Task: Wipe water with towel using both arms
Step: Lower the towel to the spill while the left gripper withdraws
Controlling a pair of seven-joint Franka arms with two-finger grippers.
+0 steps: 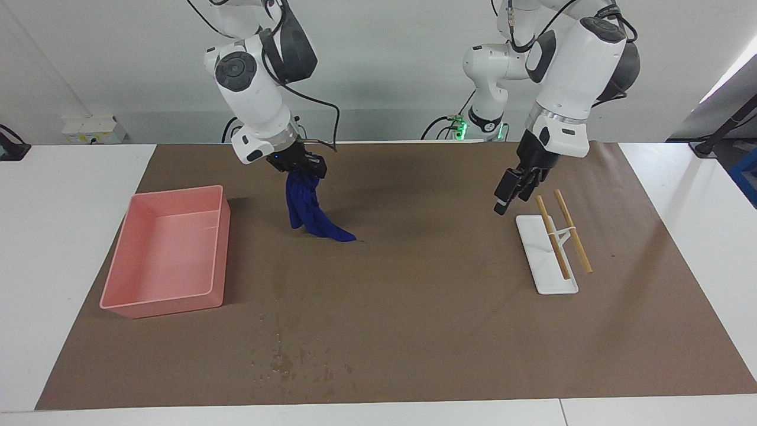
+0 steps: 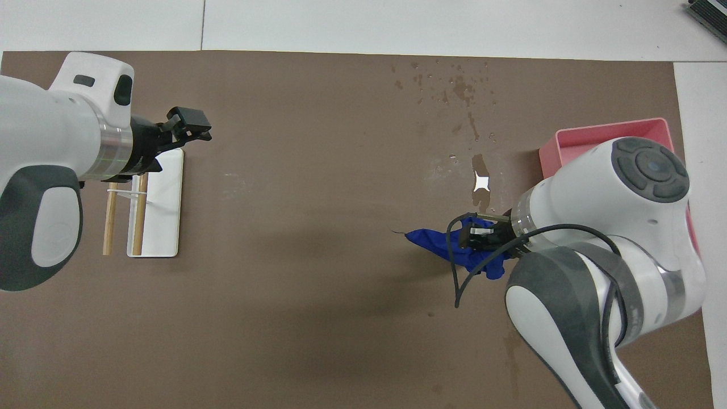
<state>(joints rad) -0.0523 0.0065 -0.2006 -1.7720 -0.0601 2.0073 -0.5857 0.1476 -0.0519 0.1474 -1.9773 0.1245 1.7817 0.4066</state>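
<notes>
My right gripper (image 1: pixel 301 167) is shut on the top of the royal-blue towel (image 1: pixel 307 210). The towel hangs down and its lower end rests on the brown mat (image 1: pixel 449 331) beside the pink tray. In the overhead view the right gripper (image 2: pixel 476 236) holds the towel (image 2: pixel 434 241) just nearer to the robots than a small puddle. The water (image 1: pixel 281 358) is a patch of dark speckles near the mat's edge farthest from the robots. It shows in the overhead view (image 2: pixel 463 88) with a puddle (image 2: pixel 480 165) trailing toward the towel. My left gripper (image 1: pixel 512 192) is open and empty over the mat, also seen from overhead (image 2: pixel 192 126).
A pink tray (image 1: pixel 171 305) sits on the mat at the right arm's end, seen from overhead too (image 2: pixel 602 135). A white oblong plate (image 1: pixel 544 275) with two wooden sticks (image 1: pixel 572 231) across it lies under the left gripper; overhead shows the plate (image 2: pixel 167 216).
</notes>
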